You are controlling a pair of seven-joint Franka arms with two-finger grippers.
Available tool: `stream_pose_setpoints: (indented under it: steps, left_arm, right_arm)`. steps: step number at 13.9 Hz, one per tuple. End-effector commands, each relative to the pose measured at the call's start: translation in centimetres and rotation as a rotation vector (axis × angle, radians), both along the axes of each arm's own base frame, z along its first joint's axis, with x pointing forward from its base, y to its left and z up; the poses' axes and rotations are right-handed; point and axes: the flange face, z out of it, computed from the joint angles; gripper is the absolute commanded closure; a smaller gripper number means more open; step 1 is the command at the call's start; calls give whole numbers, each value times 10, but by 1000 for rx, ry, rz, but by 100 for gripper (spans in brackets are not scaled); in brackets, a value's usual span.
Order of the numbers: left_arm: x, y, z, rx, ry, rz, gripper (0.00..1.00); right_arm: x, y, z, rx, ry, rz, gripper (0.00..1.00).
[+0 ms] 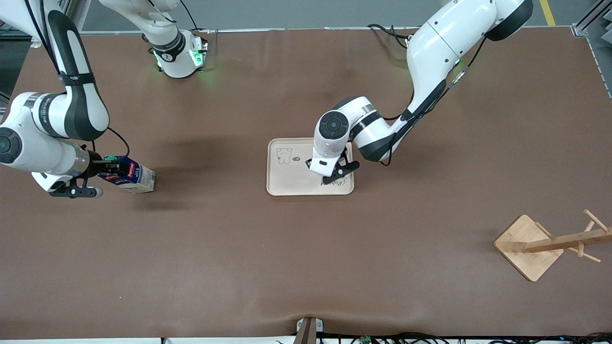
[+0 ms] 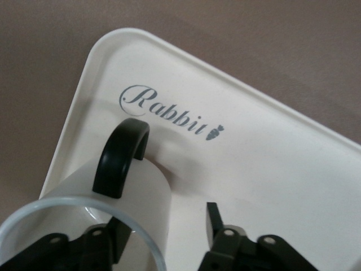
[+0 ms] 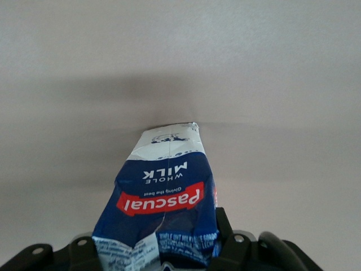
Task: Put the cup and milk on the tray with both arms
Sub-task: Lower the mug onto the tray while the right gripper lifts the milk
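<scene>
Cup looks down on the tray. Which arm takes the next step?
Right. The right gripper is closing on the milk toward the right arm's end of the table, well off the tray. The left gripper is open over the tray beside the cup and holds nothing.

Tray [image 2: 271, 169] — "Rabbit"; milk [image 3: 163, 197] — "Pascual WHOLE MILK".

Cup [image 2: 84, 226] cut off by frame edge; hidden under left arm in front view.
</scene>
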Motion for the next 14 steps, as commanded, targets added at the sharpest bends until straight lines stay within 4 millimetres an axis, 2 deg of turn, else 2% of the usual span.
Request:
stream_pose_setpoints:
  steps: [1, 3, 4, 7, 8, 9, 11, 14]
  left_arm:
    - [11, -3, 41, 32, -60, 2, 0]
    - [30, -3, 74, 45, -73, 24, 0]
    - [37, -1, 100, 52, -93, 31, 0]
    - [53, 18, 164, 55, -158, 44, 0]
    - [60, 32, 183, 54, -177, 46, 0]
    - [68, 50, 199, 64, -188, 46, 0]
    - [78, 82, 230, 102, -201, 5, 0]
    - [86, 136, 276, 146, -193, -110, 0]
  right_arm:
    - [11, 31, 51, -1, 21, 59, 100]
    - [19, 58, 81, 7, 31, 89, 100]
    - [22, 74, 89, 9, 23, 112, 100]
    - [24, 134, 115, 21, -1, 173, 100]
    - [23, 160, 124, 21, -11, 120, 100]
    - [20, 195, 127, 53, -9, 51, 100]
    - [16, 254, 125, 70, 1, -36, 100]
    - [8, 320, 126, 52, -6, -124, 100]
